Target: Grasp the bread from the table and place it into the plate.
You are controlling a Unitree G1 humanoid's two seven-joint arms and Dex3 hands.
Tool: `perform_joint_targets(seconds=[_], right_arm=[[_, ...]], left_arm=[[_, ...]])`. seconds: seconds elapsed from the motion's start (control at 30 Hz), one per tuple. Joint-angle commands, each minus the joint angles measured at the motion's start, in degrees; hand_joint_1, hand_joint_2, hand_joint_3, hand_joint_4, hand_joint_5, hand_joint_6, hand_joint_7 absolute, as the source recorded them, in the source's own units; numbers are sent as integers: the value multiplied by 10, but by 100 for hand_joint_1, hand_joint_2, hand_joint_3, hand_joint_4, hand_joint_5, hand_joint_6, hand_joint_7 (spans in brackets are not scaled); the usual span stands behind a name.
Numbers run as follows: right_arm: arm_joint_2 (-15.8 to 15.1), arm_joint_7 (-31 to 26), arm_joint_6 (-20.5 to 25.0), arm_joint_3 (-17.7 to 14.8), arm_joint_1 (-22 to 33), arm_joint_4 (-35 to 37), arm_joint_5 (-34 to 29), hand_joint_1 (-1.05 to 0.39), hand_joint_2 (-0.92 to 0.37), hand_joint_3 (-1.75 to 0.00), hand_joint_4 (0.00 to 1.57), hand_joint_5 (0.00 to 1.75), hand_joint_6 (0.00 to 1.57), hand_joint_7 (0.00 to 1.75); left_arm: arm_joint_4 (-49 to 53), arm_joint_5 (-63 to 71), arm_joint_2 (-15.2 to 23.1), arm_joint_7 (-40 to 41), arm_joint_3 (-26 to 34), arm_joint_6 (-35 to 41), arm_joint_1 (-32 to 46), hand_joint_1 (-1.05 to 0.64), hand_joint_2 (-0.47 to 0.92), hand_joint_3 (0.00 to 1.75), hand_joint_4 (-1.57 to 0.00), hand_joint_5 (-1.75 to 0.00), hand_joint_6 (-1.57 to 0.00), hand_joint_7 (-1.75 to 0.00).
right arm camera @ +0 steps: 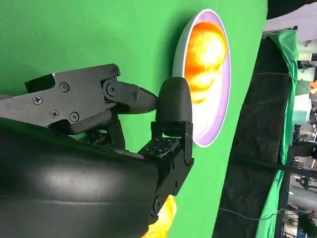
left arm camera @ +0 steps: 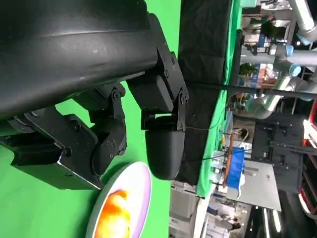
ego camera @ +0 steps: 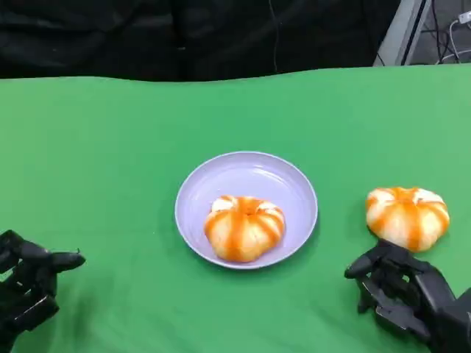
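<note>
A lilac plate (ego camera: 221, 165) sits mid-table with one orange-striped bread (ego camera: 243, 226) lying in it. A second bread (ego camera: 408, 216) of the same kind rests on the green cloth to the plate's right. My right hand (ego camera: 405, 290) is just in front of that bread, fingers nearly closed, holding nothing. My left hand (ego camera: 29, 287) lies low at the near left, empty, fingers nearly closed. The right wrist view shows the right hand (right arm camera: 114, 148), the plate (right arm camera: 218, 134) with its bread (right arm camera: 205, 54), and an edge of the table bread (right arm camera: 163, 218). The left wrist view shows the left hand (left arm camera: 99, 124) and the plate (left arm camera: 143, 183).
Green cloth (ego camera: 110, 147) covers the table, with a black curtain (ego camera: 184, 37) behind its far edge. Cables and a metal frame (ego camera: 412, 29) stand at the far right. Lab equipment (left arm camera: 267, 99) appears beyond the table in the left wrist view.
</note>
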Motion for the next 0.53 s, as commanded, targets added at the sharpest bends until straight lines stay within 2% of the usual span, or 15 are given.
perform_joint_targets(seconds=[0.03, 0.33, 0.53], right_arm=[[-9, 0, 2, -3, 2, 1, 4, -26, -92, -49, 59, 175, 66, 125], [-9, 0, 2, -3, 2, 1, 4, -26, -92, -48, 59, 175, 66, 125], [-9, 1, -1, -5, -2, 8, 5, -25, -92, -49, 59, 175, 65, 125]], left_arm=[[5, 3, 13, -1, 3, -11, -4, 14, 59, 119, -105, -143, -101, -129], [5, 3, 13, -1, 3, -11, -4, 14, 58, 120, -105, -143, -101, -129], [43, 6, 15, 6, 12, -33, -10, 13, 57, 121, -103, -147, -99, -131]])
